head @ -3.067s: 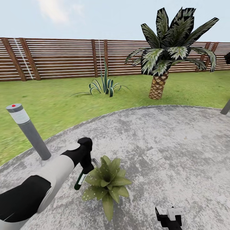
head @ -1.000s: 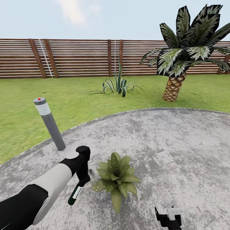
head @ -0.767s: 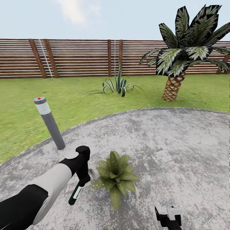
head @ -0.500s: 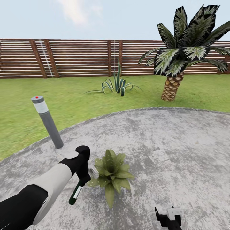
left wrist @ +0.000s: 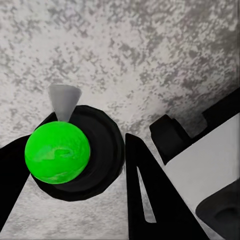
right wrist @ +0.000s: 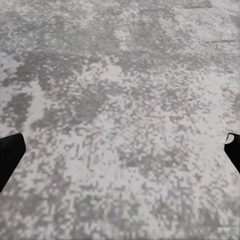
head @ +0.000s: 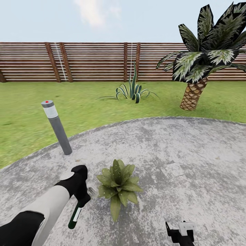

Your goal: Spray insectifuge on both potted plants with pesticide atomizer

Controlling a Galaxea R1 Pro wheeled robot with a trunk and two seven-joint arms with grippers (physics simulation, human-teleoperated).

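My left gripper (head: 81,200) is clamped on the pesticide atomizer (head: 74,216), which hangs tilted just beside the potted plant (head: 117,183) on the grey paving (head: 177,150). I judge this the spraying step for this plant. Next I need the nozzle aimed over the leaves. My right gripper (head: 180,232) idles low, fingers spread apart over bare paving.

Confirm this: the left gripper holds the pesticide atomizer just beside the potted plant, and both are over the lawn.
Not quite. The left gripper does hold the pesticide atomizer just beside the potted plant, but both are over the grey speckled paving, not the lawn. The head view shows the grass beginning only beyond the paving's edge, past the bollard light.
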